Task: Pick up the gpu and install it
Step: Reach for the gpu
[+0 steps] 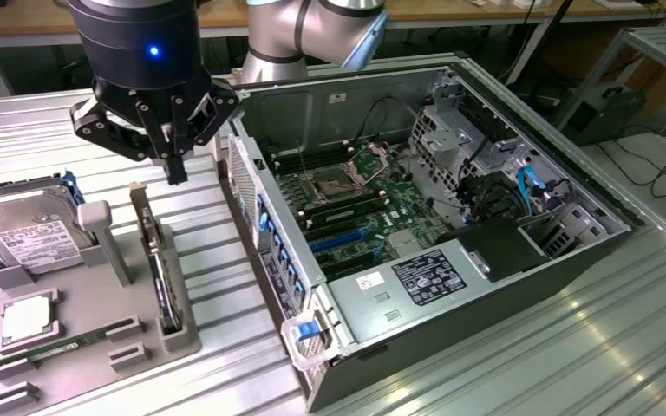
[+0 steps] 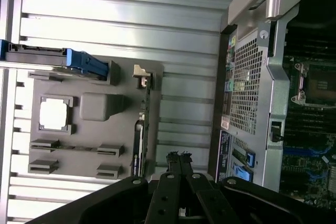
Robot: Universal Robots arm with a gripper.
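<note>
Wrist view: we are seeing the gripper (image 2: pixel 178 157) with its fingers pressed together, gripping nothing; below it the gpu (image 2: pixel 138 142) is standing on edge in the grey holder (image 2: pixel 79 156). Exterior view: the gripper (image 1: pixel 177 173) is hovering just above the gpu (image 1: pixel 162 269), beside the open computer case (image 1: pixel 310 104).

bench (image 1: pixel 519 347): ribbed metal, satin sheen
tray (image 1: pixel 79 347): grey plastic, matt, smooth
case (image 1: pixel 310 113): bare sheet metal, dull, partly perforated
drive (image 1: pixel 32 234): shiny metal, white paper label
gpu (image 1: pixel 166 286): pale metal bracket
tool (image 1: pixel 176 176): black, smooth
</note>
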